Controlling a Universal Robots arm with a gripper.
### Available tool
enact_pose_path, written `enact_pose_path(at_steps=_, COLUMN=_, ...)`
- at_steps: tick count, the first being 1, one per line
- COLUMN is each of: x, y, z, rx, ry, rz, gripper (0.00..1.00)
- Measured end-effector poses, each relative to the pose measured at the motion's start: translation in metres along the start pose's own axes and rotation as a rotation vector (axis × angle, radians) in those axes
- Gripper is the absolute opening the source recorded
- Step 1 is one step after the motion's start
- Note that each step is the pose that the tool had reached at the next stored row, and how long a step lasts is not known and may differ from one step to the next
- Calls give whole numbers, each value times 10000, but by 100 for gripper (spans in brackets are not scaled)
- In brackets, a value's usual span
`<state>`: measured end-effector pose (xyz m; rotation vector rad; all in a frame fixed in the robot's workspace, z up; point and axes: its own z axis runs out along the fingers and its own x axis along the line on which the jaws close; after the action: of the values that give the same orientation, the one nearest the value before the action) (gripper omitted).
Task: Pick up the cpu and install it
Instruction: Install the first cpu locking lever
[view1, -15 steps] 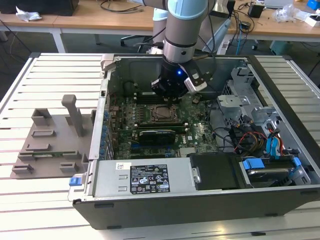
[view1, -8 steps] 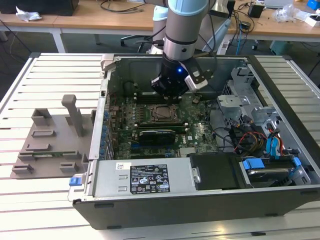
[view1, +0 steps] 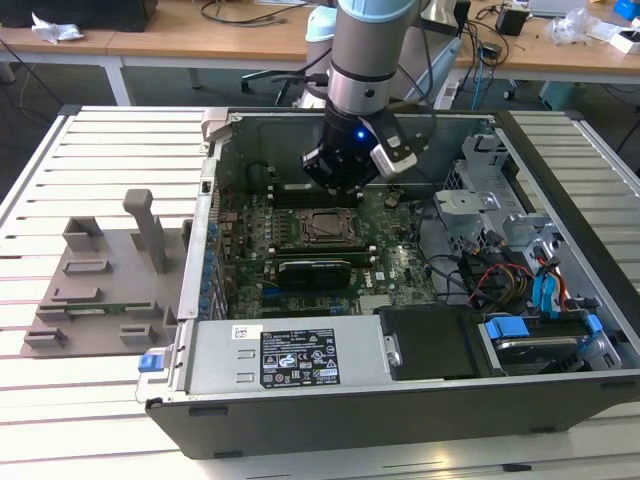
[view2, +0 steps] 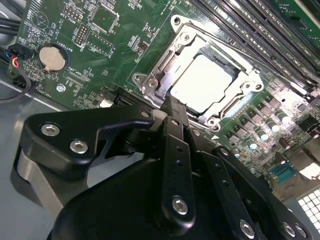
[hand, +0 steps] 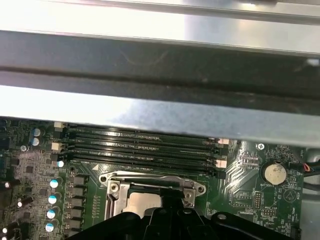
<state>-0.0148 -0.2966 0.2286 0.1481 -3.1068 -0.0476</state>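
We start with the open computer case (view1: 400, 330) lying on the slatted table (view1: 60, 400), and inside it the green motherboard (view1: 330, 240) with the arm (view1: 365, 50) reaching down over its far part. In the exterior view the gripper (view1: 338, 178) hangs just above and slightly beyond the socket frame (view1: 322, 228), near the memory slots (hand: 145, 147). The cpu (view2: 201, 84) lies flat in the socket frame, its pale metal top showing within the bright steel bracket (view2: 165, 65); in the first wrist view we catch its near edge (hand: 142, 202) just past the black linkages. Whether it is fully bedded on the contacts or merely resting there we cannot tell from this angle. The claw's black links come together in front of the second wrist camera, and the tips sit low against the socket edge, shut with nothing between them. To do this step well, we judge that the chip should sit level with all four edges inside the frame and its corner mark matched to the socket's, with no sideways drag and no downward force, since the contacts beneath would bend easily. Any motion near it should be straight up or down, clear of the bracket and the coin cell (view2: 52, 57) to the side.
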Motion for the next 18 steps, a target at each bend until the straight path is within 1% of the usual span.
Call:
enact_pose_path(at_steps=4, x=1, y=1, z=-27, rx=0, ry=0, rz=0, gripper=11)
enact_pose_path(at_steps=5, x=1, y=1, z=-42, rx=1, ry=0, rz=0, gripper=11)
enact_pose_path(at_steps=10, x=2, y=2, z=-69, rx=-1, ry=0, rz=0, gripper=11)
enact_pose_path(at_steps=18, x=6, y=6, z=-194, rx=0, ry=0, rz=-1, gripper=11)
